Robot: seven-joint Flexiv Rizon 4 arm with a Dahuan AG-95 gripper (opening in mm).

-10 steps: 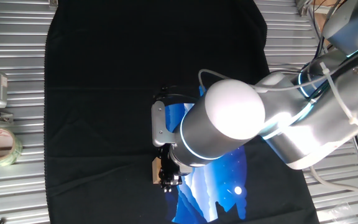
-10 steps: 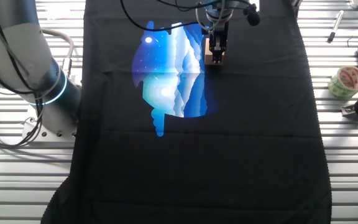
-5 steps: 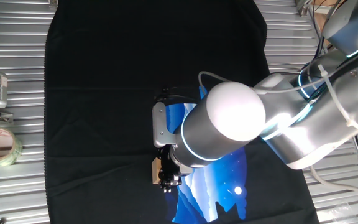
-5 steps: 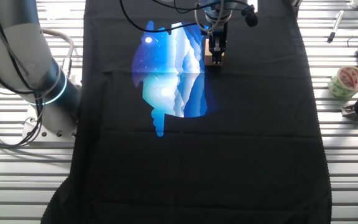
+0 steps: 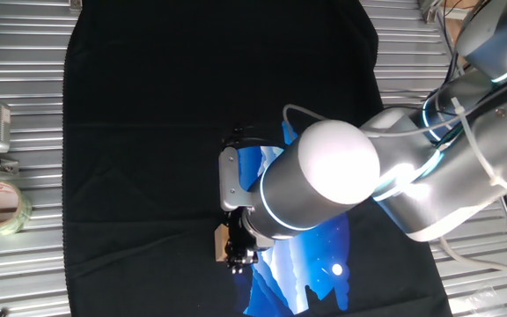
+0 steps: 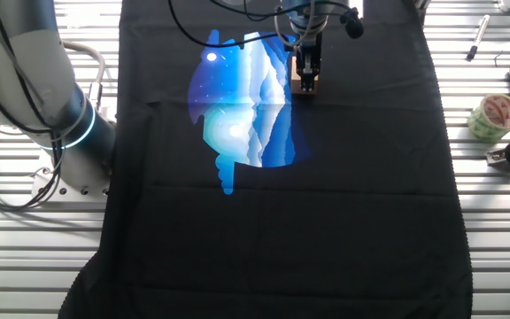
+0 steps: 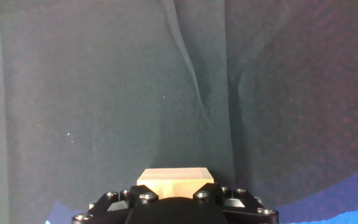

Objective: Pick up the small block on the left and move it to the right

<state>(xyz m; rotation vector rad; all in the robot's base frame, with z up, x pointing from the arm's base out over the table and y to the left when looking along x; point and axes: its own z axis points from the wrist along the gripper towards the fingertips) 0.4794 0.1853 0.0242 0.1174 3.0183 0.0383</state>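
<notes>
The gripper (image 6: 308, 78) is sitting low over the black cloth (image 6: 326, 204), w/ the small block (image 7: 174, 175) lodged right at its tip; in the hand view the tan cube is showing just past the black finger hardware, and in both fixed views a sliver of tan is peeking out beside the dark fingers (image 5: 234, 251). The jaws appear to be drawn in against the block's sides, so the hand is prob. clamping it, though actual pad contact isn't visible from any angle. Whether the block is resting on the cloth or hanging just clear of it can't be told. Risks from here, as a judgement: only part of the cube is seen btwn the fingers, so if the hold is shallow or off-centre the block could be twisting or slipping out during the carry to the right. If it's riding too low, it could be dragging on the cloth, and the crease (image 7: 191, 68) running ahead of the hand could be snagging it. Further out, the blue printed patch (image 6: 237, 106) is lying beside the gripper, and the tape roll (image 6: 491, 116) is sitting well apart on the ribbed metal table (image 6: 494, 221), not in the way.
</notes>
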